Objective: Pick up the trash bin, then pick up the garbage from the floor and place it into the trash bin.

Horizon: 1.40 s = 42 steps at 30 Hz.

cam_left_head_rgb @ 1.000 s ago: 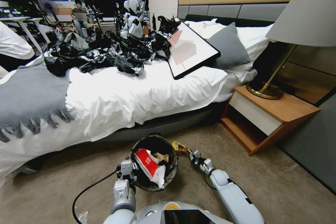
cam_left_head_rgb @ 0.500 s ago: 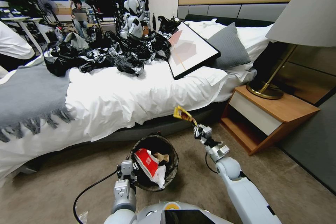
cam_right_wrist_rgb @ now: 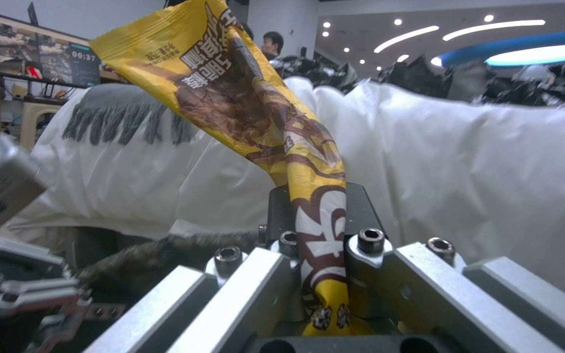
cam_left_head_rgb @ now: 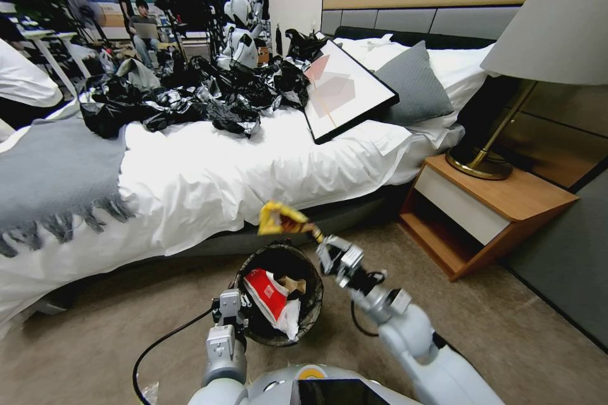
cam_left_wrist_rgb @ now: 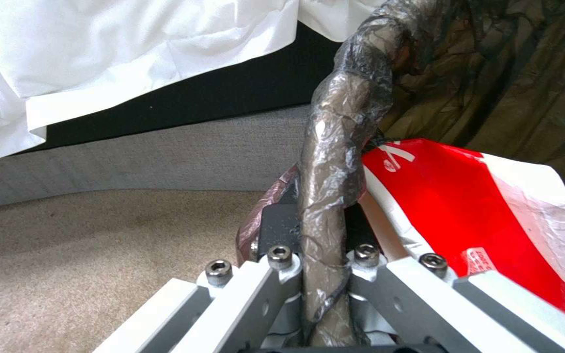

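Note:
The trash bin [cam_left_head_rgb: 311, 312], round with a black bag liner, hangs just in front of me over the carpet. My left gripper [cam_left_head_rgb: 232, 311] is shut on its near-left rim [cam_left_wrist_rgb: 335, 162]. Inside lie a red and white wrapper [cam_left_head_rgb: 267, 295] [cam_left_wrist_rgb: 485, 211] and a brown scrap [cam_left_head_rgb: 292, 284]. My right gripper [cam_left_head_rgb: 322, 243] [cam_right_wrist_rgb: 317, 215] is shut on a yellow and brown snack wrapper [cam_left_head_rgb: 280, 219] [cam_right_wrist_rgb: 243, 93], a piece of the garbage. It holds the wrapper in the air just above the bin's far rim.
A bed with white sheets [cam_left_head_rgb: 253, 171] runs across right behind the bin, with black plastic sheeting [cam_left_head_rgb: 190, 98] and a framed picture [cam_left_head_rgb: 345, 88] on top. A wooden nightstand [cam_left_head_rgb: 487, 209] with a lamp [cam_left_head_rgb: 544, 31] stands to the right. Beige carpet [cam_left_head_rgb: 525, 329] lies open on both sides.
My right arm lifted the yellow wrapper from floor level at the bin's right side and swung it up and left to above the bin's far rim. The left gripper and bin stayed put.

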{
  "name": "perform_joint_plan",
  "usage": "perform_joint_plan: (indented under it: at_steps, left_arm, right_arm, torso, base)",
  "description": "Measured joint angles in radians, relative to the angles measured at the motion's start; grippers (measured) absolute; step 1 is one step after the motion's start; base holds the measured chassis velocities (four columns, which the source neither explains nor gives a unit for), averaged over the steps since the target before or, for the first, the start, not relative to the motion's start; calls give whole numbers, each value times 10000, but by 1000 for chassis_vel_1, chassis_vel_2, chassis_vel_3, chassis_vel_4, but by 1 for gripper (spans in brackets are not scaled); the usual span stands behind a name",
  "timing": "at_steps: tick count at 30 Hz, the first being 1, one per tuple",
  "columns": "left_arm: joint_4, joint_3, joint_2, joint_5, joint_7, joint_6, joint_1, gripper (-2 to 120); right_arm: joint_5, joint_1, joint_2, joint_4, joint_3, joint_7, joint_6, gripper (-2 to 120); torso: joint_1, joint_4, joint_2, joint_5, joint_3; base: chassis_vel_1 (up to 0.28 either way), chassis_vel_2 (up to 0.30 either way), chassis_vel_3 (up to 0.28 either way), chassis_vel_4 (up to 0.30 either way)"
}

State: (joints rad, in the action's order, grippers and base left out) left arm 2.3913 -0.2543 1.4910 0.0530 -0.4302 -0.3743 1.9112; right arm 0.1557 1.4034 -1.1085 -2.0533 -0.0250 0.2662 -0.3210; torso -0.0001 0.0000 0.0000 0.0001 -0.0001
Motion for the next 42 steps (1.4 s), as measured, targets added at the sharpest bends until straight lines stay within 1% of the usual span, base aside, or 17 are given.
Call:
perform_joint_plan:
  at_steps: [5,16,27,33,35,38,39,42]
  left_arm:
    - [-1,-6,12,8,0,0,4,0]
    - [37,35,24,75,4,-6,49,0]
    - [78,29,13,85,5,-4,53,0]
    - [89,12,-1,68,5,-4,36,0]
    - [89,5,-6,61,5,-4,33,0]
    - [91,-19,-14,21,5,-7,8,0]
    - [91,-19,-14,21,5,-7,8,0]
    - [91,-26,-16,-6,6,-21,-12,0]
  right_arm:
    - [-119,-128,-171,738,323,-92,-69,0]
    - [-145,-269,-450,1763,366,-236,-209,0]
    - [-117,-333,-499,2358,206,-294,-293,0]
    - [-194,-241,-464,2439,139,-268,-308,0]
    - [-238,-230,-463,2459,119,-260,-312,2]
    - [-364,-179,-459,2493,60,-213,-385,18]
    - [-364,-179,-459,2493,60,-213,-385,18]
    - [-383,-164,-446,2496,27,-192,-418,32]
  torso:
    - [0,1,0,-1,0]
    - [0,0,0,-1,0]
    - [0,0,0,-1,0]
    - [0,0,0,-1,0]
    - [1,0,0,-1,0]
    - [2,0,0,-1,0]
    - [2,0,0,-1,0]
    - [1,0,0,-1,0]
  base:
    - [0,0,0,0]
    - [0,0,0,0]
    - [0,0,0,0]
    - [0,0,0,0]
    - [0,0,0,0]
    - [0,0,0,0]
    - [0,0,0,0]
    - [0,0,0,0]
